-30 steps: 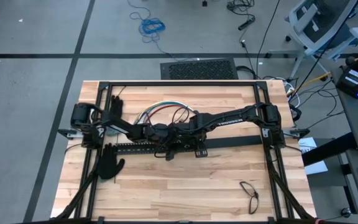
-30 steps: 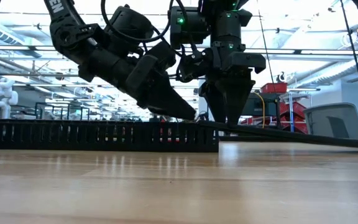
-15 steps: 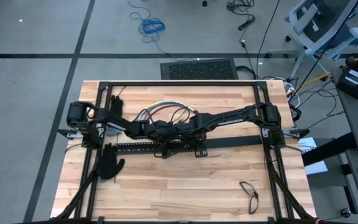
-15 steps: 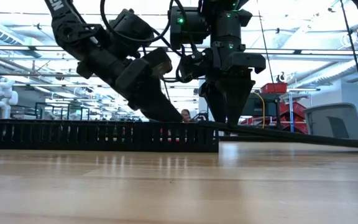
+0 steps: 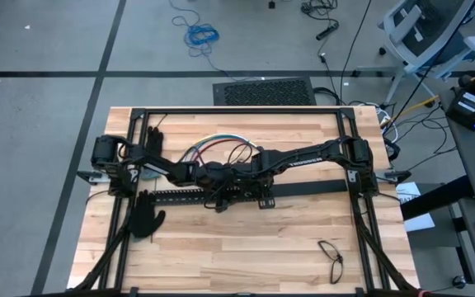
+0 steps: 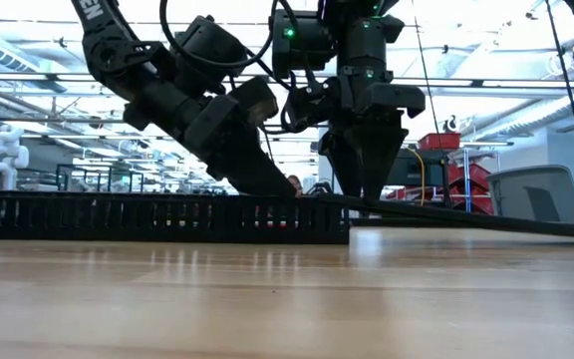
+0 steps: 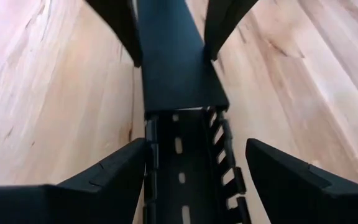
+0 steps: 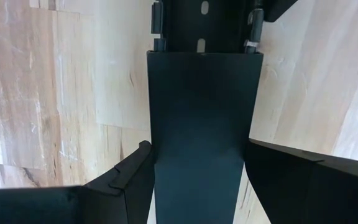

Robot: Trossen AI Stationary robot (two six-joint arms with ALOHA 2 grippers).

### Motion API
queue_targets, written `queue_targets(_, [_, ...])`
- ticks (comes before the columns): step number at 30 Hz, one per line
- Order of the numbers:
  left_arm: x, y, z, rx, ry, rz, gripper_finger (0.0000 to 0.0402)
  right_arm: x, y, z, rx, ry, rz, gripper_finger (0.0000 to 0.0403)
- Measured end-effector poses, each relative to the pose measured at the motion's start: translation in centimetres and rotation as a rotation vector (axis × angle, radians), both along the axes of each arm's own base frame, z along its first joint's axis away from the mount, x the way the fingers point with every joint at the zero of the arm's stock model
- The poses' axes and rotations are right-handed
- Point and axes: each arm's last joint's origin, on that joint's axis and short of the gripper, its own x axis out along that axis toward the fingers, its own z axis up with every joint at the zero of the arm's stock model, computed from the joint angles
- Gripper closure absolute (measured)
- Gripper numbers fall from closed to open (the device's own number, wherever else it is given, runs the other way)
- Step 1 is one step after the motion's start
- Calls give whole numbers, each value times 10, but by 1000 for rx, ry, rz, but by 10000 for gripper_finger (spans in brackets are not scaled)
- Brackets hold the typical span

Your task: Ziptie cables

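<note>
The cables (image 5: pixel 217 148), a loose bundle of red, blue, white and yellow-green wires, lie on the table on the far side of both arms; no gripper touches them. At mid-table lies a black slotted bar (image 7: pixel 185 168), and a flat black cover strip (image 8: pixel 197 106) meets its end. My left gripper (image 7: pixel 196 146) slants down over the bar's end. It is open, one finger on each side of the bar and apart from it. Just beyond, my right gripper (image 8: pixel 196 144) points straight down, shut on the cover strip. My right gripper pinches the cover strip by its two long edges (image 8: pixel 157 168), close to the end that meets the slotted bar. The fingers (image 6: pixel 367 184) come from above, pointing down, and lie across the strip. That end is held at the height of the bar's top; the far part slopes down toward the table's right.
Two black gloves lie at the left, one (image 5: pixel 151 140) on the far side and one (image 5: pixel 145 219) on the near side. A thin dark loop (image 5: pixel 331 257) lies near the front right. A black frame (image 5: pixel 237 110) rims the table. Bare wood fills the near half.
My left gripper has tipped a little flatter. Its fingertips have drawn back slightly along the slotted bar toward the table's left, and its fingers have spread wider, off the bar. My right gripper and the cover strip have kept still.
</note>
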Motion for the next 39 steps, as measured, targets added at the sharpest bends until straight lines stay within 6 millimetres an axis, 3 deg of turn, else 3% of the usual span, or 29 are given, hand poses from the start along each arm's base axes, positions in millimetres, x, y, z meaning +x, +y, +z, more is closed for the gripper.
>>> queue_targets(8, [2,-2,-10,10,12,-5,131,0,0,0,5,-1,3,190])
queue_targets(33, [4,-3,-11,78,-7,98,132,1,0,0,-5,-6,-2,190])
queue_targets(39, [4,-4,-11,77,-8,96,152,1,0,0,-5,-6,-2,190])
